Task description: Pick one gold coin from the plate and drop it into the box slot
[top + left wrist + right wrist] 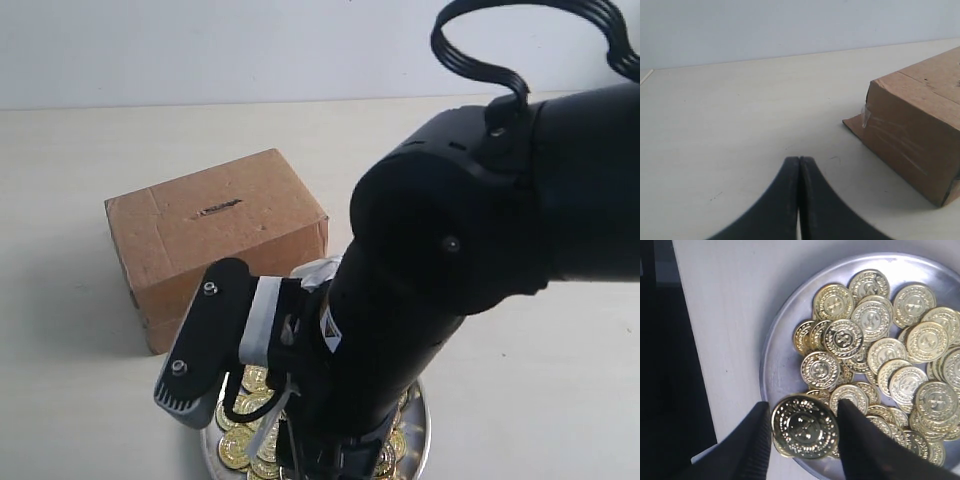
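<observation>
The silver plate (771, 347) holds a heap of gold coins (875, 320). My right gripper (804, 405) is shut on one gold coin (805, 432), gripped by its edges and held flat well above the plate's rim; it looks larger than the coins below. In the exterior view the right arm (450, 280) covers most of the plate (421, 440), and the gripper itself is hidden. The brown cardboard box (215, 240) stands behind the plate, with its dark slot (218, 208) on top. My left gripper (799, 161) is shut and empty, well above the table beside the box (920, 130).
A pale table (90, 160) carries everything. In the right wrist view the table's edge (690, 340) runs close beside the plate, with dark space beyond it. The right arm's cable (520, 50) loops above the arm.
</observation>
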{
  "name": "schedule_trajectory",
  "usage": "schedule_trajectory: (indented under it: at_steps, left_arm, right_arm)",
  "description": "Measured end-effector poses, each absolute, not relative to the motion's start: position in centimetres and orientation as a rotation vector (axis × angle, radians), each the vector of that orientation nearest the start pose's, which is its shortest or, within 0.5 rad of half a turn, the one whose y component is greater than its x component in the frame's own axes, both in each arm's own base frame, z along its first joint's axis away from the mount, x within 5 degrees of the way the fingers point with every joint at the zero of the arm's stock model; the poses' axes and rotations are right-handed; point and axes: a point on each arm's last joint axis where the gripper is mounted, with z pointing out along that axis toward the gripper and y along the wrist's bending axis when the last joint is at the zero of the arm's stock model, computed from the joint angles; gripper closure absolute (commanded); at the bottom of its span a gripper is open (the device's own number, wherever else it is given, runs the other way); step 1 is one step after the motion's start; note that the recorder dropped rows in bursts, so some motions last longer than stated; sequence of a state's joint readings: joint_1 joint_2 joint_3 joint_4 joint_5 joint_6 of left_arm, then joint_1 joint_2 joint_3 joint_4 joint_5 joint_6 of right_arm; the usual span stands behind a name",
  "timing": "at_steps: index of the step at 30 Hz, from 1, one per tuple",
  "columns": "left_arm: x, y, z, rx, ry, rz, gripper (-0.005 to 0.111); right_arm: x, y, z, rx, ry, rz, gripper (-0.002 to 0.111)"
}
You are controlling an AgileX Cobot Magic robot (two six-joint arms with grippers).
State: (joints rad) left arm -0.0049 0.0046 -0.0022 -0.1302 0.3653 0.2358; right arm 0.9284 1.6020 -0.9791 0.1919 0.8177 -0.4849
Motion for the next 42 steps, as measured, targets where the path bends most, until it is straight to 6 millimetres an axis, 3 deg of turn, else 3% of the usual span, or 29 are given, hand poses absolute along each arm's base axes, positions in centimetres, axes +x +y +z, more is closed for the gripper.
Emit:
schedule_trajectory:
  at_steps: [5, 7, 10, 13, 16, 21, 24, 28, 35, 40, 41, 42]
  left_arm:
    - [5.4, -0.5, 18.5, 0.111, 1.8, 0.009, 0.107]
    - [5.6, -0.9, 19.3, -0.166, 1.703, -0.297, 0.107]
    - [5.6, -1.1, 20.2, -0.432, 1.581, -0.593, 0.107]
    - [5.6, -1.3, 20.3, -0.536, 1.553, -0.736, 0.107]
    - [5.5, -2.4, 19.8, -0.544, 1.647, -0.876, 0.107]
    - [6.4, -3.1, 19.1, -0.525, 1.797, -0.905, 0.107]
    - [7.3, -3.8, 20.3, -0.427, 1.876, -0.925, 0.107]
    - [9.6, -4.5, 22.3, -0.257, 1.988, -0.902, 0.107]
    - [13.5, -6.5, 22.1, -0.003, 2.263, -1.097, 0.106]
    - [16.0, -7.6, 20.4, 0.127, 2.39, -1.317, 0.086]
    - [16.2, -7.7, 20.3, 0.141, 2.388, -1.345, 0.073]
    - [16.4, -8.0, 20.1, 0.161, 2.376, -1.423, 0.068]
  right_arm:
    - [16.4, 24.1, 21.5, -1.775, 2.337, 0.304, 0.072]
    - [16.2, 23.9, 22.0, -1.81, 2.285, 0.308, 0.072]
    - [16.0, 23.8, 22.8, -1.888, 2.182, 0.317, 0.072]
    - [15.8, 23.6, 23.5, -1.921, 2.123, 0.325, 0.072]
    - [15.7, 23.5, 23.7, -1.924, 2.108, 0.327, 0.072]
    - [15.7, 23.5, 23.7, -1.926, 2.103, 0.326, 0.072]
    - [16.0, 23.6, 23.7, -1.922, 2.067, 0.293, 0.072]
    - [17.0, 23.5, 23.9, -1.868, 2.025, 0.172, 0.072]
    - [17.5, 23.6, 24.0, -1.838, 1.982, 0.126, 0.072]
    - [17.6, 23.7, 24.1, -1.83, 1.976, 0.123, 0.072]
    - [17.6, 23.7, 24.1, -1.821, 1.977, 0.126, 0.072]
    - [17.7, 23.8, 24.1, -1.802, 1.974, 0.132, 0.072]
